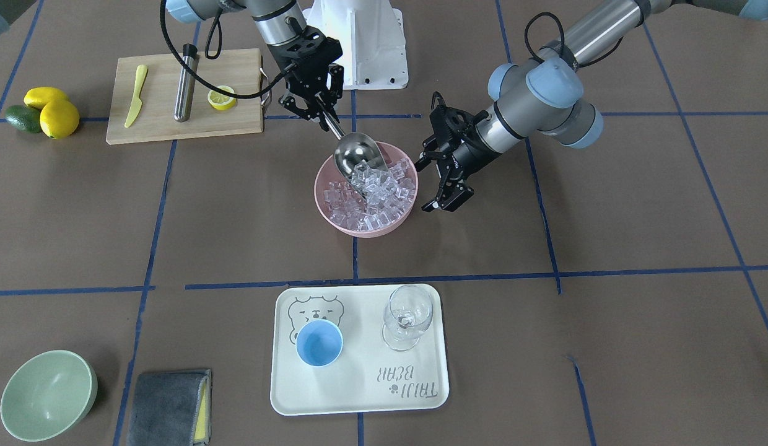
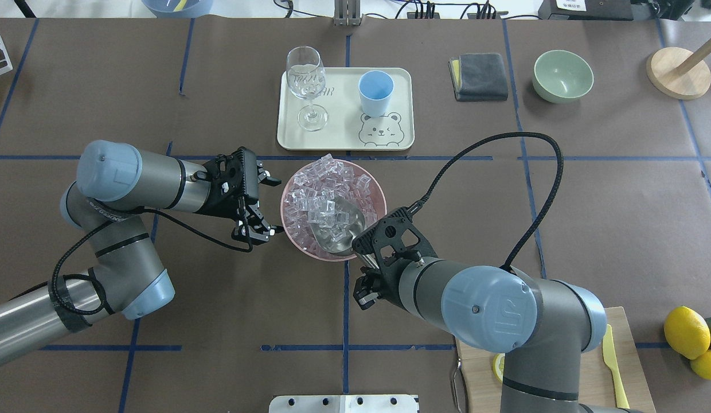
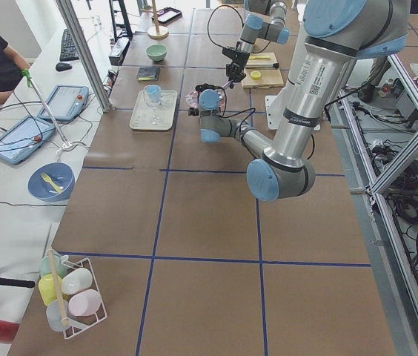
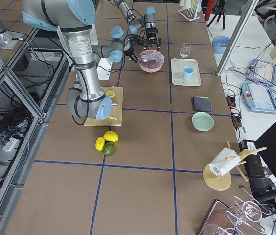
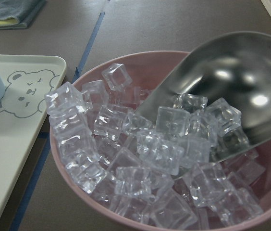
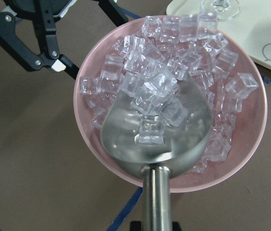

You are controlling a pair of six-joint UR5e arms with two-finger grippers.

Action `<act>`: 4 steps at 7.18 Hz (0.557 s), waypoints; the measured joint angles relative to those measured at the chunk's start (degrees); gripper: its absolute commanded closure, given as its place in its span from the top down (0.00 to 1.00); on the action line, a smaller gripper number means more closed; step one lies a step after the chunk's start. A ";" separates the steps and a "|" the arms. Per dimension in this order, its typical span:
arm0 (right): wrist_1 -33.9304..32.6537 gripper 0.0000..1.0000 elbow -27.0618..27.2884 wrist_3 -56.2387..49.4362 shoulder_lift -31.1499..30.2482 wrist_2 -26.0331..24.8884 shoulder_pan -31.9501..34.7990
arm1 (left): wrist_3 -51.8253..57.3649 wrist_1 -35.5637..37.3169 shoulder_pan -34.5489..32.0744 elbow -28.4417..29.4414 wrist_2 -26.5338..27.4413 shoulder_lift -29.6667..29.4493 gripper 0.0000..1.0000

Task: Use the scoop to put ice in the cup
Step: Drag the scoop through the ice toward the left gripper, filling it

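Observation:
The steel scoop [image 1: 358, 155] [image 2: 338, 226] is tilted into a pink bowl [image 1: 322, 204] [image 2: 380, 192] heaped with clear ice cubes [image 1: 375, 195] [image 2: 321, 189]. A few cubes lie in the scoop's trough in the right wrist view [image 6: 154, 130]. My right gripper [image 1: 322, 116] is shut on the scoop's rod handle at the bowl's robot side. My left gripper [image 1: 425, 186] [image 2: 270, 206] is open and empty, close beside the bowl's rim. The light-blue cup [image 1: 319, 344] [image 2: 375, 92] stands upright and empty on a cream tray [image 1: 359, 384] beyond the bowl.
A clear wine glass [image 1: 407, 316] stands on the tray beside the cup. A cutting board [image 1: 173, 127] with a steel cylinder [image 1: 186, 90], a knife and a lemon half lies behind my right gripper. A green bowl [image 1: 46, 393] and a grey cloth [image 1: 170, 406] sit past the tray.

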 measured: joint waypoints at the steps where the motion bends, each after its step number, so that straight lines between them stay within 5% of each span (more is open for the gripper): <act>1: 0.10 0.00 0.36 1.12 -0.05 -1.53 -0.11 | 0.02 0.17 -0.11 0.00 -0.03 -0.03 1.00; 4: 3.46 0.00 0.49 4.55 -0.83 -7.06 -2.10 | 0.09 0.33 -0.32 0.00 -0.15 -0.05 1.00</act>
